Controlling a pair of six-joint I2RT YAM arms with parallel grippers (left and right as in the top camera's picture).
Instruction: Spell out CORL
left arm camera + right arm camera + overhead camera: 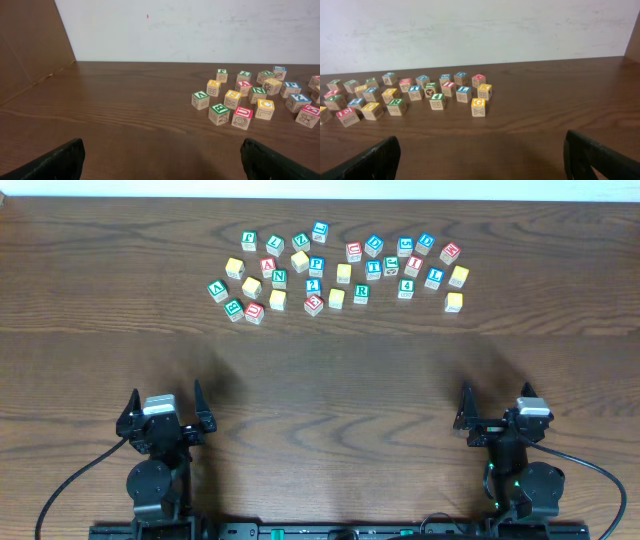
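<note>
I am holding the left fingers (55, 162) and right fingers (370, 162) apart, ready to pick; the small coloured wooden letter blocks (344, 273) are lying scattered far-centre on the dark wooden counter (320, 380).

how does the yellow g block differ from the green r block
The G block has a yellow top; the R block has a green one. G stands at the cluster's right edge; R sits close beside a yellow block. Both are wooden cubes in the near row.
</note>
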